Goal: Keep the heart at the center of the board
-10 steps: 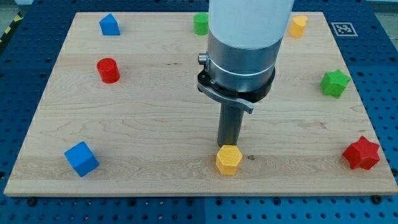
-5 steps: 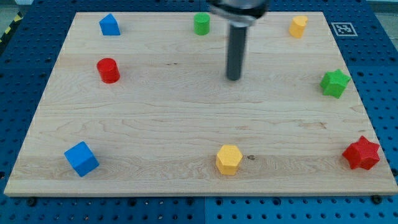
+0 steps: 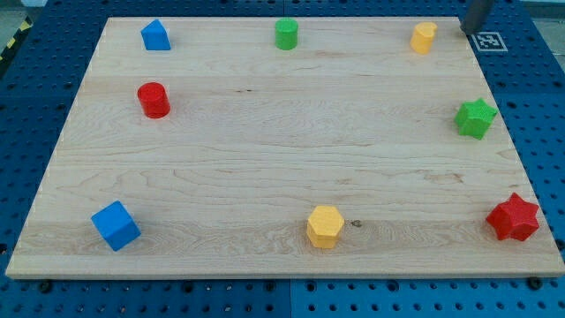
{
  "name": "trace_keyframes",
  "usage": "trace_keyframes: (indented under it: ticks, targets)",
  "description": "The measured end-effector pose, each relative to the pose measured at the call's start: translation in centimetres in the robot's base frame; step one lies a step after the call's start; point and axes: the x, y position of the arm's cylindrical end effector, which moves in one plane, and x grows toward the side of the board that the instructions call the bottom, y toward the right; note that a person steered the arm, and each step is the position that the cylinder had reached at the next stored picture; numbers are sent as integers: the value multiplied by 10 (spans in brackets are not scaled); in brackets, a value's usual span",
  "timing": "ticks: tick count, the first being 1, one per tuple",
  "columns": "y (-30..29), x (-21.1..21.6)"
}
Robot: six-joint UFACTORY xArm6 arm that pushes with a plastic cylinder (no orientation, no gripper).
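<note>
My tip (image 3: 469,32) shows at the view's top right, at the wooden board's (image 3: 265,159) top right corner, a little right of a small yellow heart. It touches no block. One block reads clearly as a heart. A yellow hexagon (image 3: 324,226) lies near the bottom edge, right of the middle. The board's centre holds no block.
A blue house-shaped block (image 3: 155,35) and a green cylinder (image 3: 285,34) lie along the top edge. A red cylinder (image 3: 154,100) lies at the left, a blue cube (image 3: 116,224) at the bottom left. A green star (image 3: 475,117) and a red star (image 3: 513,217) lie at the right edge.
The rod moved from just above the yellow hexagon up across the board's middle, then to the top right corner. No block moved.
</note>
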Motion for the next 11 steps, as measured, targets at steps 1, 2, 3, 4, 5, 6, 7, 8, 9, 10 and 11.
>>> trace_keyframes:
  ticks: [1,2,3,4,5,6,7,8,9,10,11]
  targets:
    - [-56,27]
    - [-79,100]
    - [-86,139]
    - [-55,93]
    - [-16,59]
    - [-32,41]
    - [-117,64]
    - [-180,105]
    - [-188,103]
    - [-148,53]
    - [-140,29]
